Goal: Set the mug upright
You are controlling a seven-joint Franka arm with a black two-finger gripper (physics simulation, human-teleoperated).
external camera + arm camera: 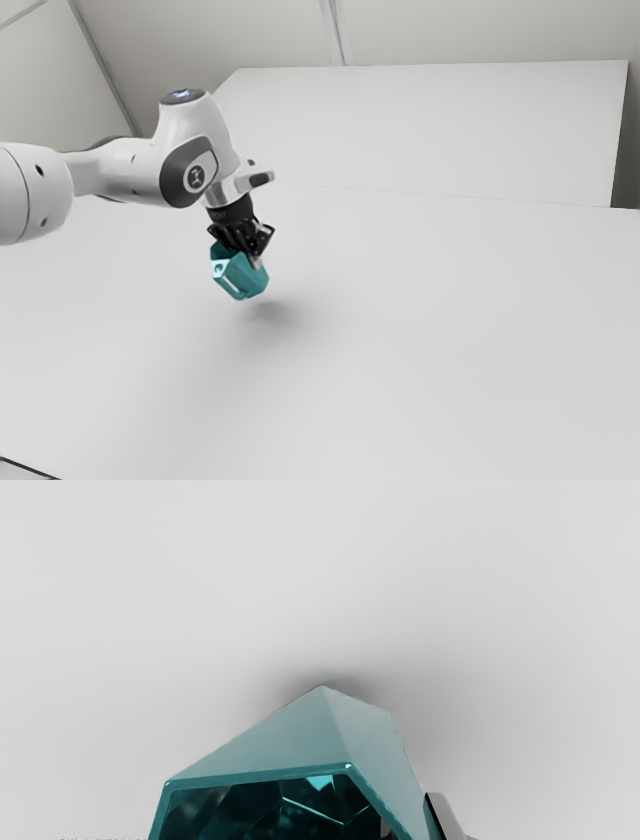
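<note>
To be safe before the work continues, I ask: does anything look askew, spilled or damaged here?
The teal mug looks askew: it hangs tilted above the table instead of standing upright, with the gripper shut on its wall. I see no spill or damage.

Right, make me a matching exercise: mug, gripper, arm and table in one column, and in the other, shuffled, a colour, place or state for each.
1. Mug
2. Gripper
3. Arm
4. Table

A. White, below the mug
B. Comes in from the exterior view's left
C. Black, shut on the mug's wall
D. Teal, tilted

Right pairs: 1-D, 2-C, 3-B, 4-A
</note>
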